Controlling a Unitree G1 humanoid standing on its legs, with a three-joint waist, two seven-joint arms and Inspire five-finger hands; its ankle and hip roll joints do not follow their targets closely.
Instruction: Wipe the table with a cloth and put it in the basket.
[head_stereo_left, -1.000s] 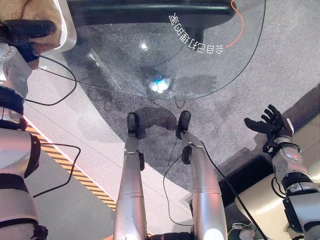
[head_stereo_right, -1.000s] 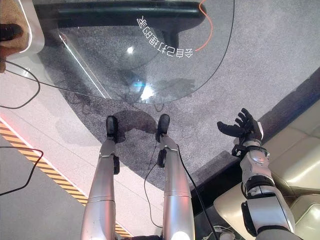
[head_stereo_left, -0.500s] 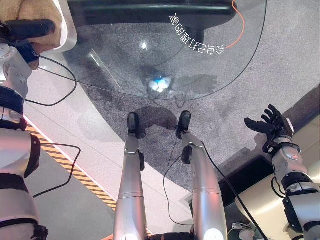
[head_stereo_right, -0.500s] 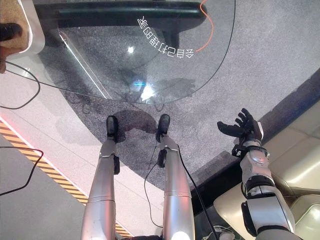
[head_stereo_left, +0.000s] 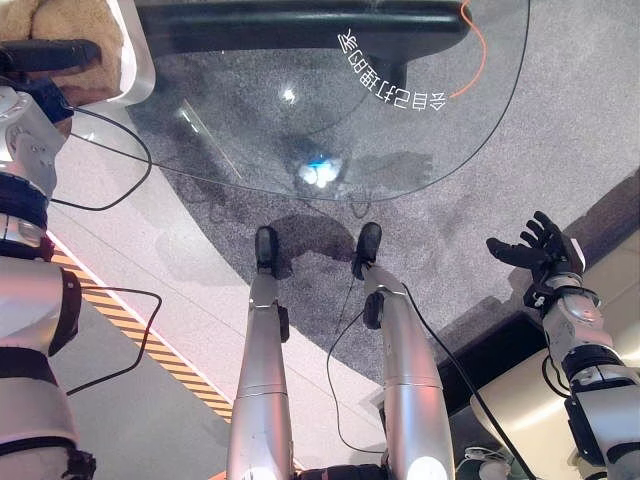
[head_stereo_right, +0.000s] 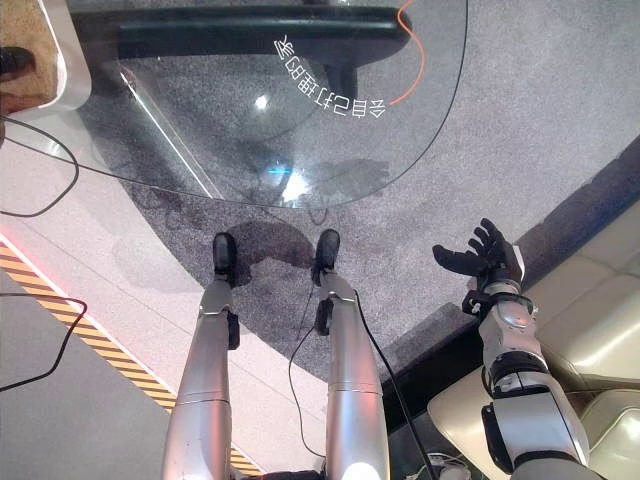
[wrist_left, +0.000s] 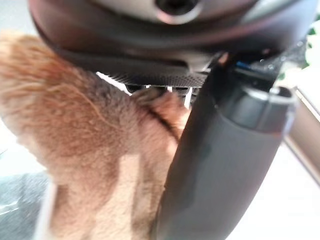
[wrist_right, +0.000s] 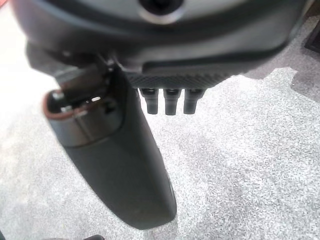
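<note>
Two hands: the left hand grips the cloth in the basket on the table; the right hand hangs loose.

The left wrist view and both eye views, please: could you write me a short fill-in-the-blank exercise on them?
1. The left hand rests on a tan ____.
2. The cloth lies in a white ____ at the table's left end.
3. The table top is made of clear ____.
4. The right hand hangs with fingers ____ over the carpet.

Missing words: cloth; basket; glass; open
</note>
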